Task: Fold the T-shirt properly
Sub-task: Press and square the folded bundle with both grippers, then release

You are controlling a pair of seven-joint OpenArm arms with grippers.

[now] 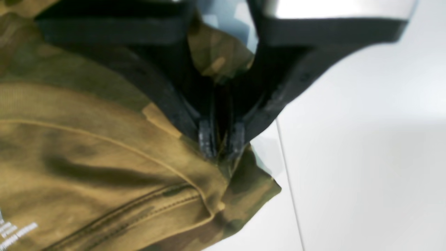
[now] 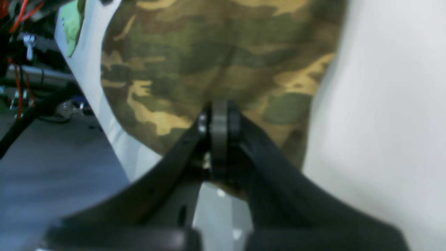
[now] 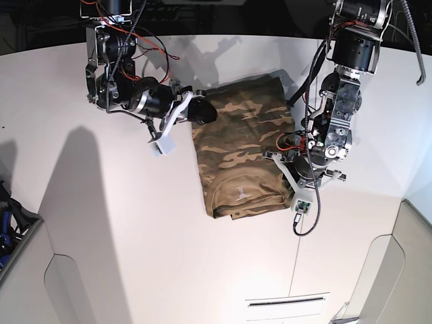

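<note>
The camouflage T-shirt (image 3: 243, 155) lies on the white table (image 3: 121, 223), folded into a rough upright rectangle, with its tan inner neck area and small label (image 3: 241, 192) toward the near end. My left gripper (image 3: 283, 156) is shut on the shirt's right edge. In the left wrist view its fingertips (image 1: 208, 139) pinch the cloth (image 1: 104, 150) where the tan inside meets the camouflage corner. My right gripper (image 3: 200, 113) is shut on the shirt's far left edge. In the right wrist view the gripper (image 2: 219, 118) clamps a fold of camouflage cloth (image 2: 216, 55).
A table seam line (image 1: 289, 181) runs just right of the left gripper. Off the table's far edge are red cables and metal parts (image 2: 21, 69). A slot (image 3: 287, 302) shows in the table's near part.
</note>
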